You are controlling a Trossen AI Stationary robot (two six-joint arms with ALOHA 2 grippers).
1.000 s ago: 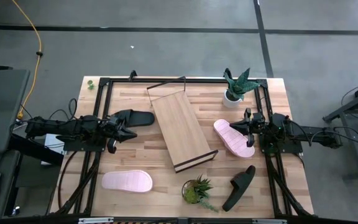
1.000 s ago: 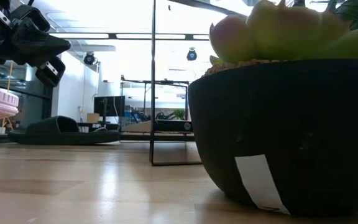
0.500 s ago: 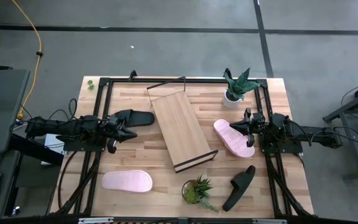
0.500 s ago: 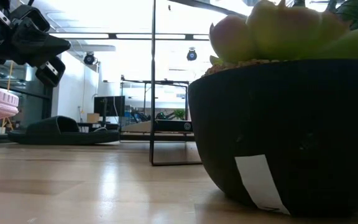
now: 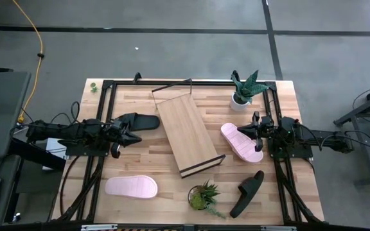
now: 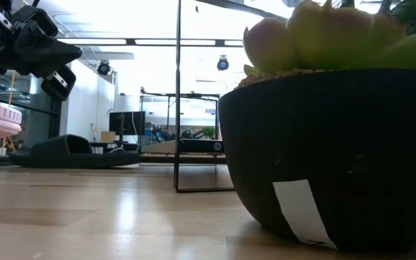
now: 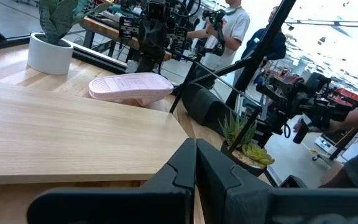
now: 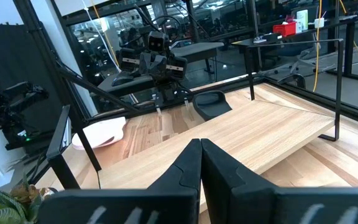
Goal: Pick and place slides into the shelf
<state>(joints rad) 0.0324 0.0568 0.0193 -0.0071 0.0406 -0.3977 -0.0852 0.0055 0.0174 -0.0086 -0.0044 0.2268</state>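
Nothing has moved since the earlier frames. Your left gripper (image 5: 132,136) sits pinched closed at the far-left black slide (image 5: 138,121); your right gripper (image 5: 243,130), also closed, hovers over the right pink slide (image 5: 241,142). Your shelf (image 5: 188,133) lies mid-table; another pink slide (image 5: 131,186) and black slide (image 5: 246,193) lie near.

Butcher-block table (image 5: 140,163) with slides (image 5: 131,186), shelf (image 5: 188,133), plants (image 5: 245,88)
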